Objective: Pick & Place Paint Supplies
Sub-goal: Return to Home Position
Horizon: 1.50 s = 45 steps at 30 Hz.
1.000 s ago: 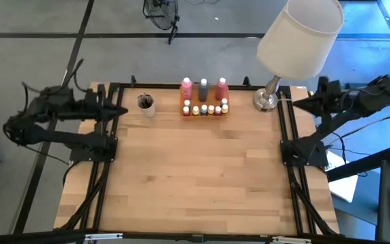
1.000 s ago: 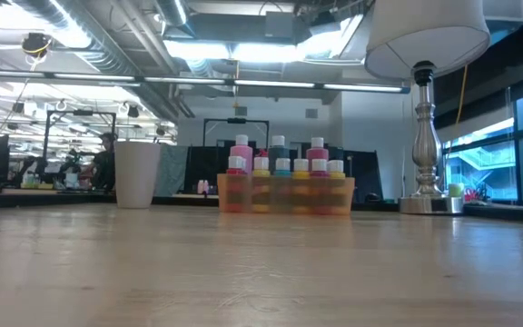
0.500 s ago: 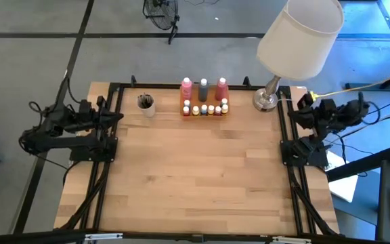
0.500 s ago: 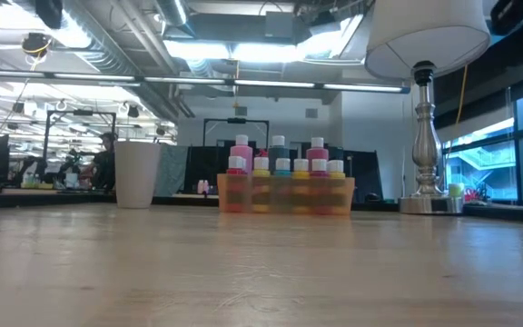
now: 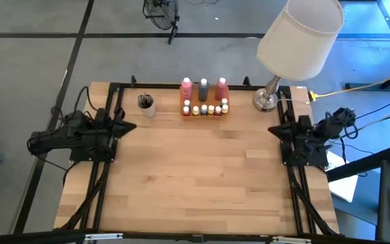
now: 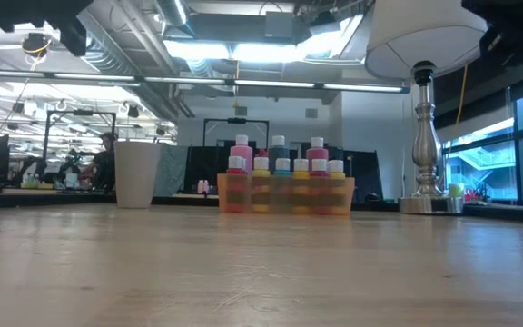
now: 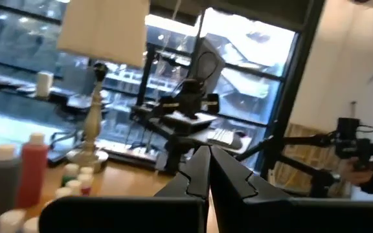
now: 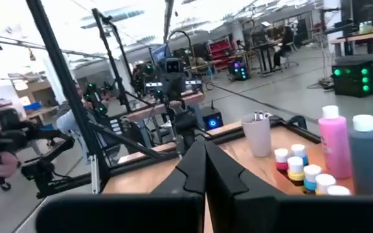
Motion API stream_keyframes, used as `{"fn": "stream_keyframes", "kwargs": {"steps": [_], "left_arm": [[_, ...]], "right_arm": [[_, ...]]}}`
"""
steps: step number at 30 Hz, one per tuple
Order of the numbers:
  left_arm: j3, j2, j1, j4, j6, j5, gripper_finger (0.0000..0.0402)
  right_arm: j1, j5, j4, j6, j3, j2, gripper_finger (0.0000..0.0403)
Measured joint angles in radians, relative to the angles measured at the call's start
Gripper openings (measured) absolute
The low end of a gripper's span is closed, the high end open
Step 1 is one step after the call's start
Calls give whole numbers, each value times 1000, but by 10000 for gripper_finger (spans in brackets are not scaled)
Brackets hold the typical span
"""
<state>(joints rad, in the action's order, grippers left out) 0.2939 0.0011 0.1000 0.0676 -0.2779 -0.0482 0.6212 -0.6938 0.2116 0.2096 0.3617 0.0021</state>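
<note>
The paint supplies stand at the table's far middle. Two pink bottles (image 5: 186,88) (image 5: 221,87) and a grey one (image 5: 204,88) stand upright in the flat orange tray (image 6: 286,194), with small pots (image 5: 204,109) in a row in front of them. Thin dark brushes (image 8: 259,116) stick up out of the beige cup (image 5: 145,103), left of the tray. My left gripper (image 5: 133,126) is shut and empty at the table's left edge. My right gripper (image 5: 271,129) is shut and empty at the right edge. Both point roughly level across the table, far from the tray.
A table lamp with a metal foot (image 5: 265,101) and a wide white shade (image 5: 300,32) stands at the far right, close to the tray. Black frame rails (image 5: 104,176) run along both side edges. Bare wood (image 5: 202,176) fills the middle and near part.
Both arms have come down and folded low over their bases at the table's left and right edges. Each gripper has tipped down from pointing upward toward level and stayed shut. The right gripper has also shifted a little toward the table's middle and near side. The supplies have not moved.
</note>
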Motion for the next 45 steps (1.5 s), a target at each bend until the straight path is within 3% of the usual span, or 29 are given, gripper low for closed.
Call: {"fn": "stream_keyframes", "kwargs": {"steps": [7, 16, 23, 33, 45], "left_arm": [[-162, 0, 0, -232, 0, -91, 3], [-241, -1, 0, -279, 8, -38, 4], [-262, -1, 0, -305, 31, -31, 4], [-285, 3, 0, -298, -10, -17, 4], [-285, 4, 0, -116, -130, 51, 6]], "right_arm": [[0, 73, -141, 15, -119, 0, 0], [0, 239, -345, 6, -255, 0, 0], [0, 357, -361, 3, -288, 0, 0], [-2, 347, -383, 26, -354, 2, 0], [-14, 299, -273, 67, -352, 21, 3]]}}
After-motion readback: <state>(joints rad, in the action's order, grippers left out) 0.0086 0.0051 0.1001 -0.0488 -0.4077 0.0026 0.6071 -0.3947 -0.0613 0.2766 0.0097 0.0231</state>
